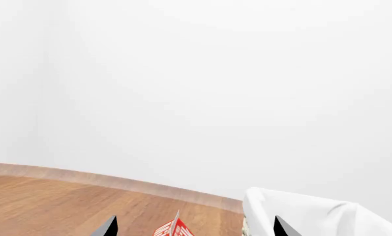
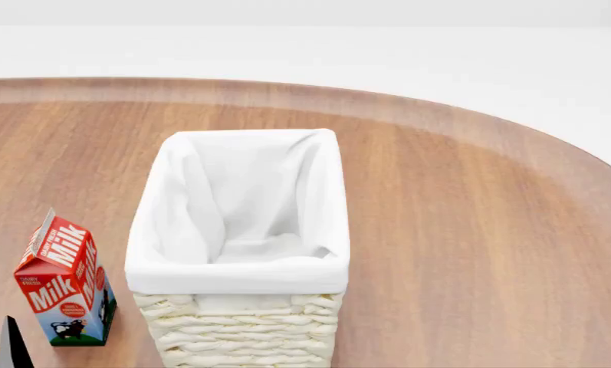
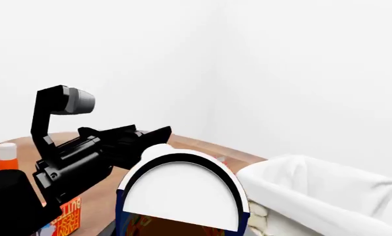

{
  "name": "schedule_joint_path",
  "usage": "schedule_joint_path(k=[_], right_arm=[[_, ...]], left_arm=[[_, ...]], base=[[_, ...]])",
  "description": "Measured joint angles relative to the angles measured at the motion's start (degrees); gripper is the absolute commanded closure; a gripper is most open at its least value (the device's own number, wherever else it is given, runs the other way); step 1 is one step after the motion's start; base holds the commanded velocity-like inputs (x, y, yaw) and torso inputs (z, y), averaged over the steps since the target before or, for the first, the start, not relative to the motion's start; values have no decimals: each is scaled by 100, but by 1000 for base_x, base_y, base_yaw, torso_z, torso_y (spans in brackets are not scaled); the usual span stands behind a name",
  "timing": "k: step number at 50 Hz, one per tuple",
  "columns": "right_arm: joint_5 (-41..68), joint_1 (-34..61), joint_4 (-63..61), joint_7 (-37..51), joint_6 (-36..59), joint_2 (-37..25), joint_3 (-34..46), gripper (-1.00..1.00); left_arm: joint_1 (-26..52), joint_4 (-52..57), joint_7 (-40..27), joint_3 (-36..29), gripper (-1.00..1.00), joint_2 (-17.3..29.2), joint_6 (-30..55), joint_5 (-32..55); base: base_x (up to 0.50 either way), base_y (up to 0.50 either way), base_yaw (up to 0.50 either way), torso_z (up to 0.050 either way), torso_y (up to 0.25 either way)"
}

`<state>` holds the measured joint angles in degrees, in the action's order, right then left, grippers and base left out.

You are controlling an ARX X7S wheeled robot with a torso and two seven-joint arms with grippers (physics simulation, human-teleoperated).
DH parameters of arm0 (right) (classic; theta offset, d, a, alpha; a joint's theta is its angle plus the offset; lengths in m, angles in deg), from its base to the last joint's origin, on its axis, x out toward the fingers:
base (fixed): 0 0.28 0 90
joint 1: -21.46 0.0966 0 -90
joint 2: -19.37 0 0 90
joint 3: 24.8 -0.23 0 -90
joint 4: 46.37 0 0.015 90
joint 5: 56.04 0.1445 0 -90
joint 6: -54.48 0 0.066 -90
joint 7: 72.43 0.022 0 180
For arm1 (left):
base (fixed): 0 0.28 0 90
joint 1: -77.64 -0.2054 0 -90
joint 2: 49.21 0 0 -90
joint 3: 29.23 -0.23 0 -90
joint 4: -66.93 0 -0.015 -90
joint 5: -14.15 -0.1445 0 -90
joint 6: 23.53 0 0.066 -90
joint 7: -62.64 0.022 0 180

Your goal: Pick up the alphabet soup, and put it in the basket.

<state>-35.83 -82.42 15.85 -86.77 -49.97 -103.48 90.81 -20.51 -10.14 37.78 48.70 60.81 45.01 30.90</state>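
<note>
Blue-labelled cylindrical alphabet soup can [image 3: 181, 196], pale flat top, at lower middle of right wrist view; right hand's grip unclear. Left hand [image 1: 194, 229] spread. Cream woven wicker basket [image 2: 240, 330], white cloth-lined, on smooth wooden tabletop [image 2: 469, 230].

Round wooden table [image 2: 469, 230]: basket [image 2: 241, 322] centre, milk carton [image 2: 66, 280] just beside it.

Left gripper [image 1: 192, 228] fingers [image 1: 105, 227] spread apart, pointing level
</note>
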Motion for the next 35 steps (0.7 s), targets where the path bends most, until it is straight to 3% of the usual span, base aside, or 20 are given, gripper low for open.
schedule_joint_path(k=[18,35], right_arm=[[152,-6,-309,632,-40,126,-470,100],[138,432,-1146,1561,1205,34,-801,100]], left_arm=[[13,-17,-9,-19,-100,14,-17,14],[63,-87,-3,-50,-100,14,-32,25]], base=[[0,0,0,0,1],[0,0,0,0,0]])
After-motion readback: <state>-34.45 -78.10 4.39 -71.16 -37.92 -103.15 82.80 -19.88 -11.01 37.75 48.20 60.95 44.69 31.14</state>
